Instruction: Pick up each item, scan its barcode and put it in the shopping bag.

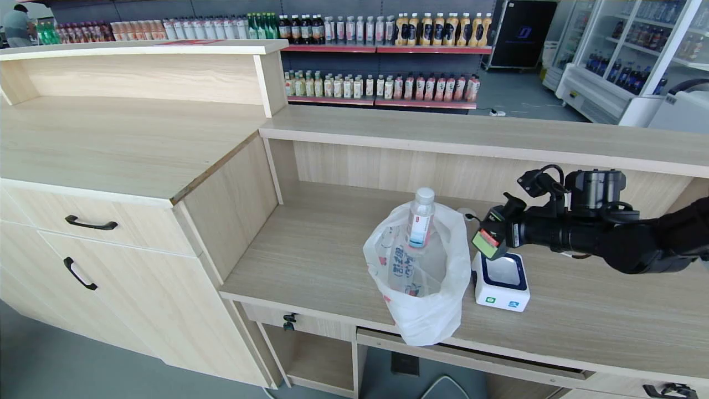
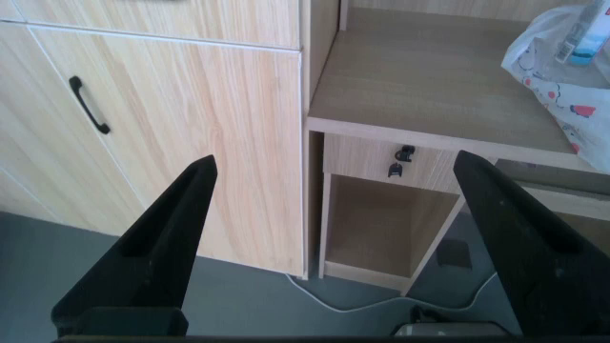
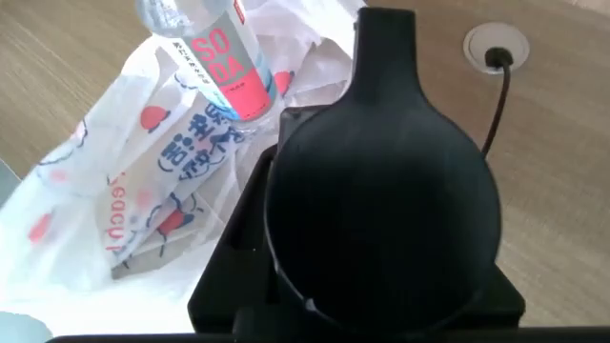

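bagging looks well along

a bottle sits in the shopping bag at the bench's front edge, so i judge that one done. the bottle stands nearly upright, long axis vertical, cap up. the right gripper hangs over the scanner just beside the bag (whether it pinches anything i cannot tell). the left gripper is spread wide, empty.

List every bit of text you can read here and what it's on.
"SO" over "DA": red label on the bottle in the shopping bag.
Print on the shopping bag: "eac" legible in the red letters; blue characters not clear enough to read.
Icons on the scanner, labels on the shelf bottles: too small to read.
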